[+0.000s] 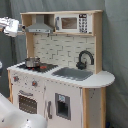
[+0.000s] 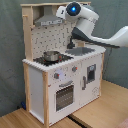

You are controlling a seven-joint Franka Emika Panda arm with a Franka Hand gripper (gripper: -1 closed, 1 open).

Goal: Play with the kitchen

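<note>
Grey curtain backdrop, wooden floor lower frame in the second exterior view. Gripper is hovering upper left in the first exterior view, beside the hood; finger state: cannot tell. The kitchen is filling frame center, pot sitting on its stovetop, left of the sink.

Matt white panels and pale wood on the kitchen, shiny, seemingly metal pot.
</note>
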